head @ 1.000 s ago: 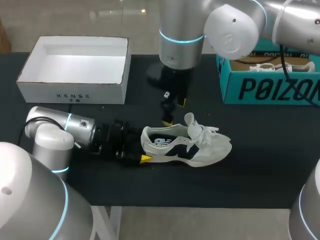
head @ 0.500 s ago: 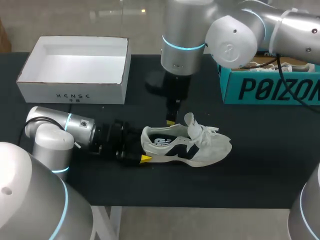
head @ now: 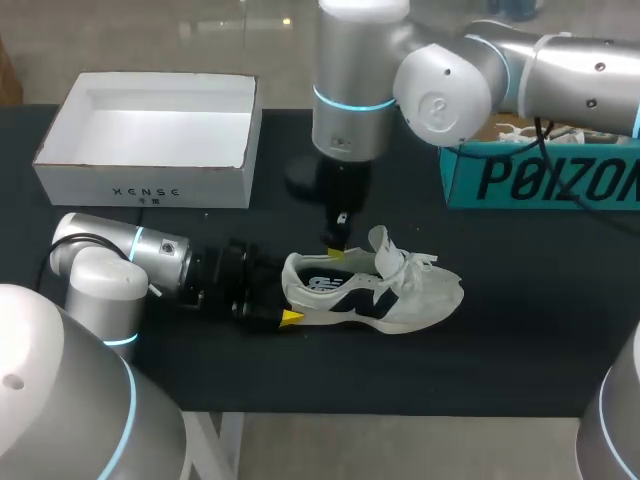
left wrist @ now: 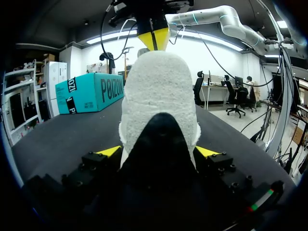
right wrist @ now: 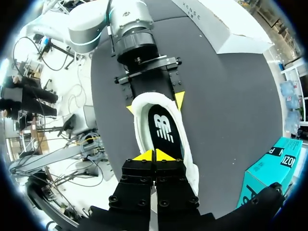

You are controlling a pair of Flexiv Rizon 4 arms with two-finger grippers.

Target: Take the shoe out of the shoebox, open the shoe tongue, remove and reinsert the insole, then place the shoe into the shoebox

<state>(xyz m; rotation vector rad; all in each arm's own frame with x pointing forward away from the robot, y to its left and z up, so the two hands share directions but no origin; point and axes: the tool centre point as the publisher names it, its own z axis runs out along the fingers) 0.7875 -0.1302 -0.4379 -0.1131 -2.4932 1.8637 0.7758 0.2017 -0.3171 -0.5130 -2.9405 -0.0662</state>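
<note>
The shoe [head: 375, 285] stood upright on the dark surface [head: 520, 330], well apart from the white box [head: 150, 140] beyond its heel. The left fingers [left wrist: 109, 151] clamped the shoe's heel from both sides. The right fingers [right wrist: 155, 155] hung over the shoe's opening, tips pressed together above the insole [right wrist: 163, 127]; contact could not be told.
</note>
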